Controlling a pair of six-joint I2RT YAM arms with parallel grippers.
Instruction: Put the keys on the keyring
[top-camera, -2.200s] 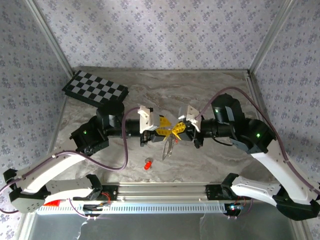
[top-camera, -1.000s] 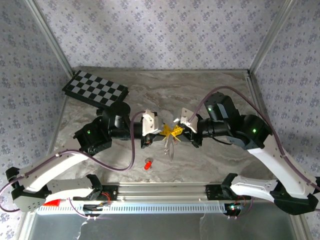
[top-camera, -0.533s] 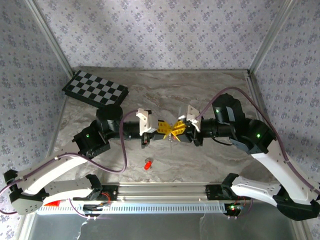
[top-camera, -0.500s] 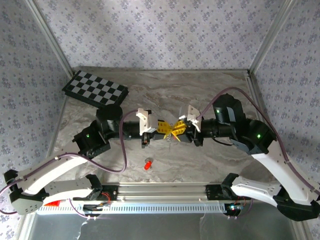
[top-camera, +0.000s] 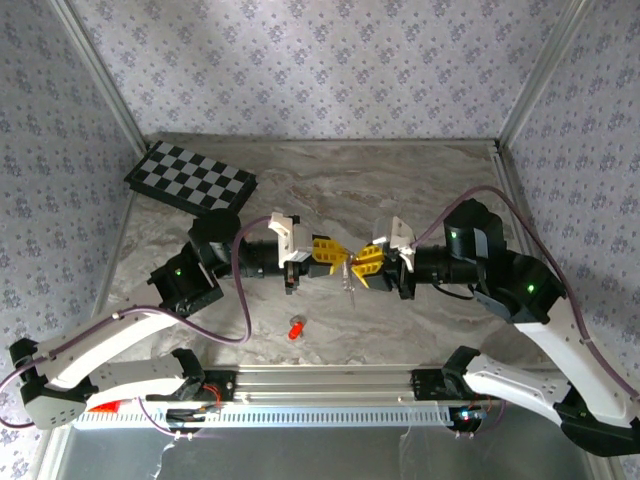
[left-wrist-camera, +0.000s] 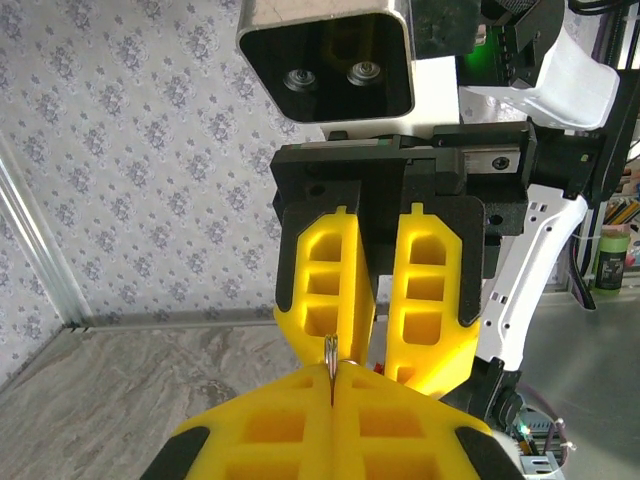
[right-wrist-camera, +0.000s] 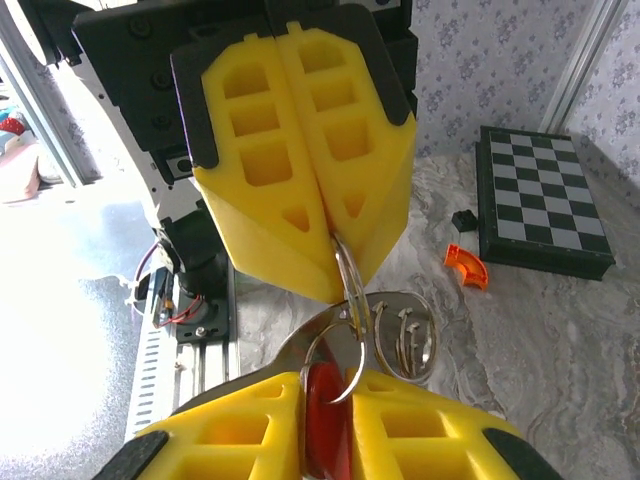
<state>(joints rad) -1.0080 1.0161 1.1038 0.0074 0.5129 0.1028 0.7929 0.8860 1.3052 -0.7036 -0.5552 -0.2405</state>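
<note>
My left gripper (top-camera: 333, 254) and right gripper (top-camera: 360, 264) meet tip to tip above the middle of the table. In the left wrist view the left gripper (left-wrist-camera: 331, 378) is shut on the thin wire edge of the keyring (left-wrist-camera: 330, 352). The right wrist view shows the keyring's ring (right-wrist-camera: 347, 272) coming out of the left fingers (right-wrist-camera: 300, 150), with a silvery oblong loop (right-wrist-camera: 402, 335) hanging beside it. My right gripper (right-wrist-camera: 326, 400) is closing on a key's red head (right-wrist-camera: 325, 425), and the ring passes in front of that head. Another red-headed key (top-camera: 295, 328) lies on the table near the front.
A checkerboard (top-camera: 190, 178) lies at the back left. Beside it in the right wrist view are an orange curved piece (right-wrist-camera: 466, 266) and a small black piece (right-wrist-camera: 462, 220). The metal rail (top-camera: 330, 385) runs along the front edge.
The right arm has drawn back to the right, opening a small gap between the fingertips. The metal piece that hung low a second ago still hangs down below the two grippers.
</note>
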